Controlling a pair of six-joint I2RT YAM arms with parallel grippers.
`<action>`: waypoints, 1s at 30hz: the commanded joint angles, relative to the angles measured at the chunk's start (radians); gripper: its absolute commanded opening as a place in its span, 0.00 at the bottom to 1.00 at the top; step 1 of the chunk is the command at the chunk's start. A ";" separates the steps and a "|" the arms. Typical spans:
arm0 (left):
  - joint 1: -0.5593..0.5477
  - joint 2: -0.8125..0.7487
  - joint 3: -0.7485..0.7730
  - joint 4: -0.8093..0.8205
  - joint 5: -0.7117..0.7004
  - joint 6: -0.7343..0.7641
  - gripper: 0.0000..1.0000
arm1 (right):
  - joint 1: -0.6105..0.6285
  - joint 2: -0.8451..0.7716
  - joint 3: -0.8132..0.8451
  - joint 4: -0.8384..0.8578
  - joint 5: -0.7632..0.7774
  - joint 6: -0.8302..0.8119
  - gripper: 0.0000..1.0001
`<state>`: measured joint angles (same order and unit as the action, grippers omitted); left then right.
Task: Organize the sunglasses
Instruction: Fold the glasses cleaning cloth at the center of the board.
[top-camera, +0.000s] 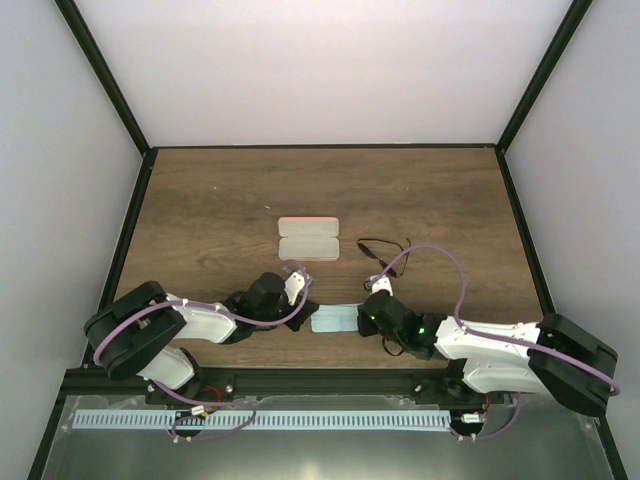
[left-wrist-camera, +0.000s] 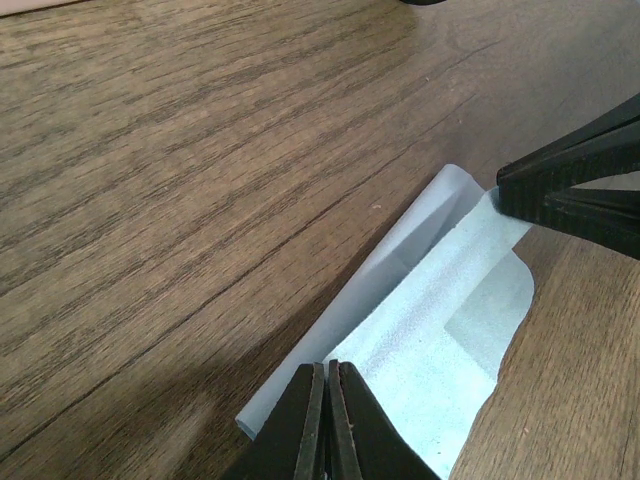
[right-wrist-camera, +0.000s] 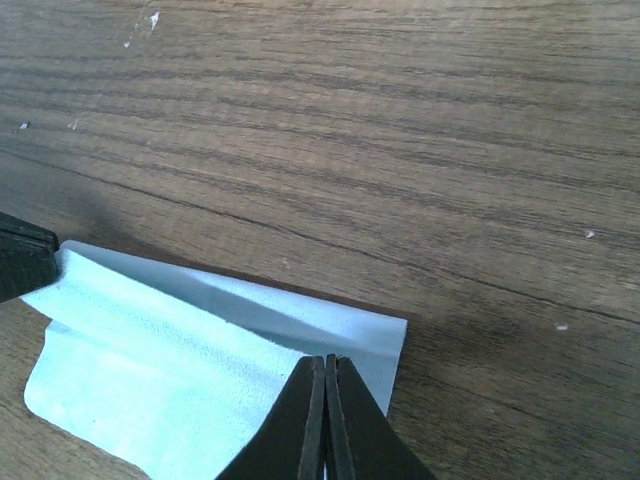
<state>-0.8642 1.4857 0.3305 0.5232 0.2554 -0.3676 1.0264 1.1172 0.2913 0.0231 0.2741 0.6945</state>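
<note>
sunglasses (top-camera: 382, 247) lie untouched; left gripper (left-wrist-camera: 327, 372) and right gripper (right-wrist-camera: 325, 362) each clamped on opposite ends of the blue cloth (top-camera: 335, 319)

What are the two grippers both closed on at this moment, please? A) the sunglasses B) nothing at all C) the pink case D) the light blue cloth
D: the left gripper and the right gripper each pinch an opposite end of the light blue cloth, while the sunglasses and pink case lie untouched farther back on the table.
</note>
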 joint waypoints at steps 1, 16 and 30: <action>-0.004 0.001 -0.013 0.022 0.000 -0.008 0.06 | 0.018 0.002 -0.003 -0.011 0.030 0.018 0.01; -0.007 0.013 -0.013 0.027 0.010 -0.011 0.09 | 0.021 0.018 -0.003 -0.012 0.042 0.027 0.03; -0.012 0.016 -0.013 0.029 0.001 -0.011 0.16 | 0.020 -0.026 -0.003 -0.023 0.044 0.026 0.16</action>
<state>-0.8707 1.5005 0.3252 0.5304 0.2554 -0.3790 1.0374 1.1088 0.2905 0.0219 0.2886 0.7158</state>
